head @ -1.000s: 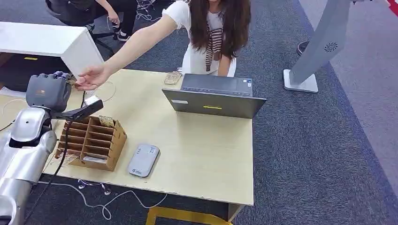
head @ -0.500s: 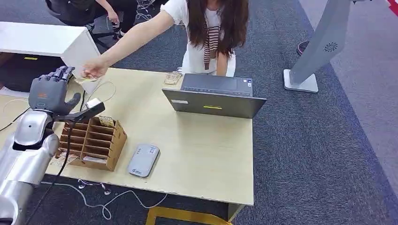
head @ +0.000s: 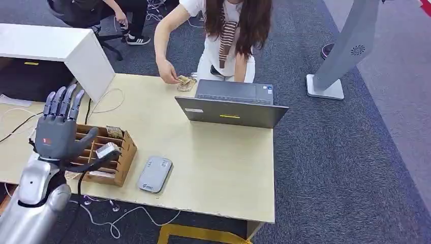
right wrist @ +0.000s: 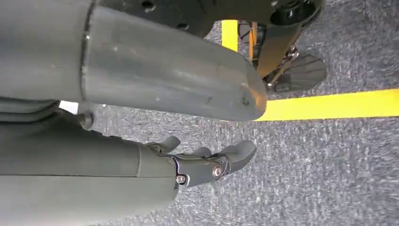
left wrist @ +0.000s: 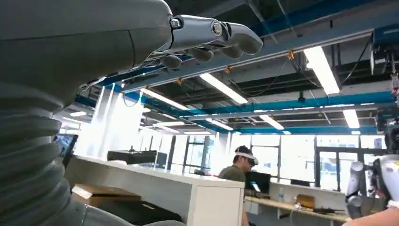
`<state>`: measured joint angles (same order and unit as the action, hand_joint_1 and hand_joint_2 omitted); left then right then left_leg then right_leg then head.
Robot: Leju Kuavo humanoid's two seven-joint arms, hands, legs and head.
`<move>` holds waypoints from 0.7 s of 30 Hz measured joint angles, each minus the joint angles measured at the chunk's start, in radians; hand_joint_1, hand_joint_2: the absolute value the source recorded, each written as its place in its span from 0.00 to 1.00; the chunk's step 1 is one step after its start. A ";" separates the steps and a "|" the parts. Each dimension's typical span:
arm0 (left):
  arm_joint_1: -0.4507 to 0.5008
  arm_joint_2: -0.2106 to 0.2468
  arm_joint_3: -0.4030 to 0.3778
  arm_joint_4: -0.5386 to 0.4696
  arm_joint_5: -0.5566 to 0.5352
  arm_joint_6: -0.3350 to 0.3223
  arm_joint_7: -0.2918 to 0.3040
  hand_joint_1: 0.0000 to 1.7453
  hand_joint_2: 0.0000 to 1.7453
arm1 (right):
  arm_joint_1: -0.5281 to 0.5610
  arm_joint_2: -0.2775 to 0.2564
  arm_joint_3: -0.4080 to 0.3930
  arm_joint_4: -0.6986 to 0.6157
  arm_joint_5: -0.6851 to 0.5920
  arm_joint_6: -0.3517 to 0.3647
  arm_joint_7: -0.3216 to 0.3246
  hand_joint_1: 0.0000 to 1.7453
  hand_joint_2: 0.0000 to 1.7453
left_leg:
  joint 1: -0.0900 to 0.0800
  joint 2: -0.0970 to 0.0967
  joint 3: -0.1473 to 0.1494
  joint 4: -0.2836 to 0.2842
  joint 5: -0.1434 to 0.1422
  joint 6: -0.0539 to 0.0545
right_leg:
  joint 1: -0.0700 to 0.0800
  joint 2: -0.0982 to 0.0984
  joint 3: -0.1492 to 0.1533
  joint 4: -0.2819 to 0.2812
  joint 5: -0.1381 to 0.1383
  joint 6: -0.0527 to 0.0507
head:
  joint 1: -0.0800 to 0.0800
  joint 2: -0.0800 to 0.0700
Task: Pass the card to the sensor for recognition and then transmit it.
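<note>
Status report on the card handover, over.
Left hand raised over the cardboard organizer, open, empty. Right hand hanging by the floor, holding nothing. Card in the person's hand beside the laptop. Nothing in the way.

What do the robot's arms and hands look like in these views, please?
The left arm is smooth silver metal. The left hand is dark grey with a small red mark on its back and a black cable beside the wrist. The right hand has grey fingers with small screws.

From high up we look down on the table [head: 213,162]; our left wrist camera faces the ceiling, the right one the carpet [right wrist: 329,179].
</note>
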<state>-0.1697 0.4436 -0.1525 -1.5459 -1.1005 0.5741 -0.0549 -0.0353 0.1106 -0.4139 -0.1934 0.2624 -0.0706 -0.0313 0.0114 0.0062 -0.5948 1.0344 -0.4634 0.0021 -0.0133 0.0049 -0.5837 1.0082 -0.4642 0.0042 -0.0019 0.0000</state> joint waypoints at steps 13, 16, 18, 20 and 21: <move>0.507 -0.363 0.705 -0.521 0.855 -0.584 -0.617 0.00 1.00 | 0.030 0.005 -0.091 0.000 -0.053 -0.008 -0.035 0.00 0.00 | 0.000 0.001 0.002 0.000 -0.008 0.000 | 0.000 0.002 0.004 0.000 -0.008 0.002 | 0.000 0.000; 0.430 -0.470 0.970 -0.516 1.000 -0.864 -0.553 0.00 1.00 | 0.032 0.008 -0.109 0.000 -0.054 -0.014 -0.045 0.00 0.00 | 0.001 0.002 0.002 0.000 -0.008 0.000 | 0.000 0.002 0.004 0.000 -0.007 0.002 | 0.001 0.000; 0.349 -0.535 1.173 -0.458 1.063 -1.001 -0.510 0.00 1.00 | 0.035 0.012 -0.126 0.000 -0.056 -0.022 -0.057 0.00 0.00 | 0.000 0.002 0.003 -0.001 -0.008 0.000 | 0.000 0.002 0.005 0.000 -0.007 0.002 | 0.000 0.000; 0.299 -0.573 1.309 -0.377 1.109 -0.995 -0.472 0.00 1.00 | 0.036 0.018 -0.137 0.000 -0.053 -0.026 -0.064 0.00 0.00 | 0.001 0.002 0.004 -0.001 -0.008 -0.001 | 0.000 0.002 0.005 0.000 -0.006 0.001 | 0.000 0.000; 0.287 -0.582 1.340 -0.354 1.121 -0.985 -0.468 0.00 1.00 | 0.036 0.019 -0.140 0.000 -0.053 -0.027 -0.066 0.00 0.00 | 0.001 0.002 0.004 -0.001 -0.008 -0.001 | 0.000 0.002 0.005 0.000 -0.006 0.001 | 0.000 0.000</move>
<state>0.1178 -0.1386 1.1878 -1.8999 0.0207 -0.4108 -0.5233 0.0006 0.1301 -0.5535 -0.1938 0.2098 -0.0977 -0.0977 0.0125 0.0085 -0.5904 1.0338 -0.4711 0.0012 -0.0132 0.0069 -0.5790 1.0083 -0.4703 0.0048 -0.0015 -0.0004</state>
